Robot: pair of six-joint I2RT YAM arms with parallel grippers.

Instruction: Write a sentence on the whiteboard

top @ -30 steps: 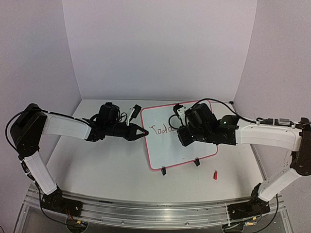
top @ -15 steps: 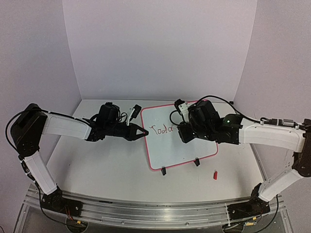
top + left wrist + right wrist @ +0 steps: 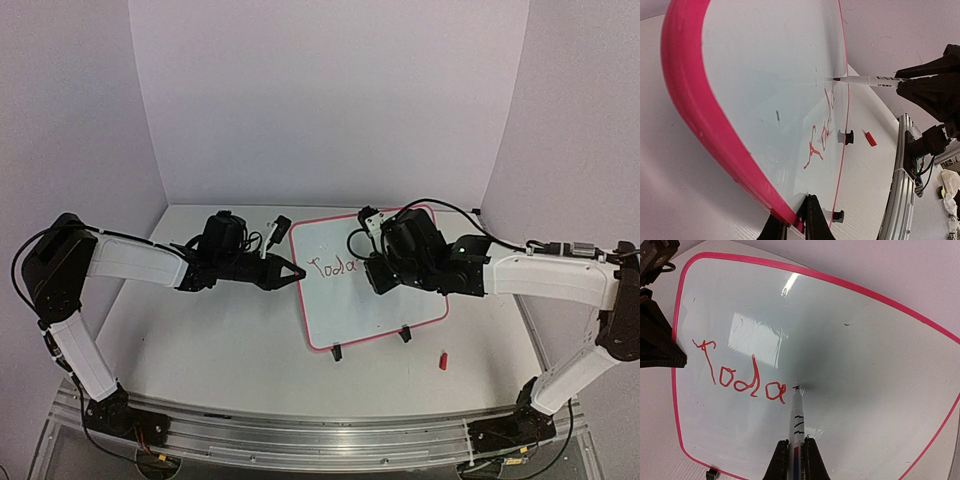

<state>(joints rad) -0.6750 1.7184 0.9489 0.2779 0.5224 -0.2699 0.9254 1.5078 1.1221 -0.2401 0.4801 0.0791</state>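
Observation:
The whiteboard [image 3: 352, 312], glossy white with a thin pink frame, leans tilted on its stand at mid-table. Red marker letters "Toda" [image 3: 740, 375] run along its upper left; this writing is also in the top view [image 3: 333, 267]. My left gripper [image 3: 794, 220] is shut on the board's left frame edge [image 3: 297, 274]. My right gripper [image 3: 795, 462] is shut on a white marker [image 3: 798, 415]. The marker's red tip touches the board just right of the "a". In the top view the right gripper [image 3: 372, 272] hovers over the board's middle.
A red marker cap [image 3: 442, 360] lies on the table right of the board's front. The stand's black feet [image 3: 337, 352] stick out below the board's near edge. My left wrist camera is near the board's far left corner.

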